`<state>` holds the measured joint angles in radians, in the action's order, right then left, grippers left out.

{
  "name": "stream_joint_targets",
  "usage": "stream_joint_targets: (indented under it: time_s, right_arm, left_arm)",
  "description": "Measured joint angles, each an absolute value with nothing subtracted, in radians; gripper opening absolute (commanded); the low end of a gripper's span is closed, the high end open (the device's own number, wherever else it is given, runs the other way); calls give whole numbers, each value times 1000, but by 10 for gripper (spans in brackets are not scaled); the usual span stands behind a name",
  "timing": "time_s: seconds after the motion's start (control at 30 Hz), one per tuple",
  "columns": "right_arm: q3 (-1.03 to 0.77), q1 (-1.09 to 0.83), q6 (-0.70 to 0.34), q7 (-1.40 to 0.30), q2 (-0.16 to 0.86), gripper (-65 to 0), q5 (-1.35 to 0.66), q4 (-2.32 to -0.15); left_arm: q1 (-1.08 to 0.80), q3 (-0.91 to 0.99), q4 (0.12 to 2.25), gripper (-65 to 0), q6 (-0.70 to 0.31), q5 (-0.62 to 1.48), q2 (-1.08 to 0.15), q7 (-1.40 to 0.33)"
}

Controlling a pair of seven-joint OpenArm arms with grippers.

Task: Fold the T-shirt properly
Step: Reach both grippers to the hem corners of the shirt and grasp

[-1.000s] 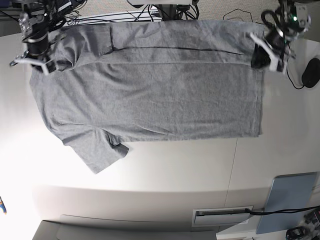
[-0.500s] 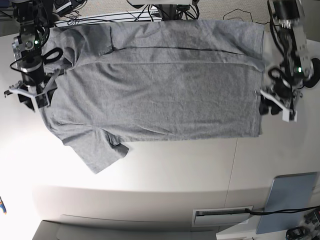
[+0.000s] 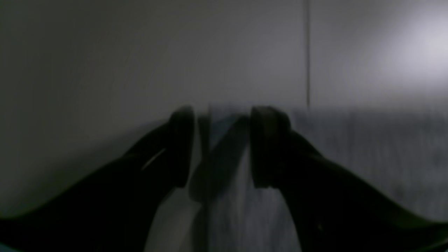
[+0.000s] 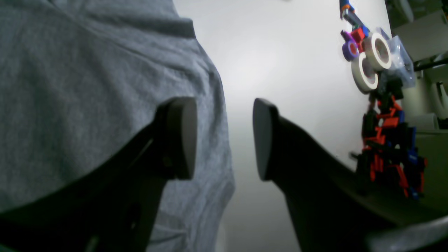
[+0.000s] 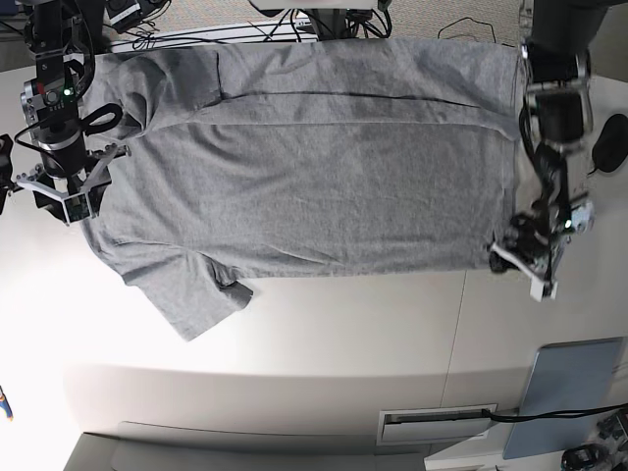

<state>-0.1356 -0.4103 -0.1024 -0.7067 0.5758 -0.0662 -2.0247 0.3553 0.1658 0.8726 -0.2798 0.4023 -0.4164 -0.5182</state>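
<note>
While both arms have now moved toward the far side of the cloth, the left hand (image 5: 522,260) has its fingers spread and holds nothing; in its wrist view, which is dark and blurred, the two pads stand apart over the hem corner of the T-shirt (image 5: 304,167), with bare bench on one side. One second ago this hand was shut above the near hem corner; it has opened and has travelled along the hem to the far corner. The right hand (image 5: 61,192) is also spread and empty: its wrist view shows one pad over the grey fabric and the other over the white bench (image 5: 324,334), so the jaws straddle the shirt's edge by the shoulder. It too was shut, but empty and high above the near side, a second ago and has since moved toward the far side. The T-shirt lies flat across the bench, plain side up, its near long strip already folded over, and the far sleeve (image 5: 191,294) sticks out unfolded. I judge that the first lengthwise fold is done and the hands are getting ready to grasp the far edge for the second fold.
</note>
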Motion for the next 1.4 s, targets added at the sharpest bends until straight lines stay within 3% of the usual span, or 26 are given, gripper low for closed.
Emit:
stream_joint_targets:
  time_s: [0.17,0.27,0.37,0.5,0.6,0.8,0.97,1.13,1.4]
  right_arm:
    - [-136,-410,-101,-706,576,-388,-67,-2024]
    - [-136,-395,-102,-706,575,-388,-62,-2024]
    - [-136,-370,-101,-702,576,-388,-62,-2024]
    - [-136,-350,-101,-702,575,-388,-62,-2002]
    - [-136,-319,-109,-690,575,-388,-86,-1947]
    - [-94,-140,-256,-662,566,-388,-163,-1687]
    - [57,135,-253,-703,549,-388,-169,-1449]
    - [202,382,-286,-744,451,-388,-174,-1137]
    - [261,655,-278,-748,377,-388,-162,-742]
  left_arm:
    - [368,140,868,-404,-266,408,-424,-572]
    - [373,144,870,-437,-357,407,-430,-628]
    - [372,144,870,-468,-372,410,-430,-632]
    - [368,144,870,-650,-373,423,-429,-633]
    - [365,144,870,-650,-375,444,-429,-636]
    - [364,144,867,-650,-462,455,-427,-647]
    - [364,144,867,-650,-466,458,-419,-647]
    - [362,145,870,-650,-469,450,-409,-646]
    - [361,145,870,-650,-469,453,-407,-646]
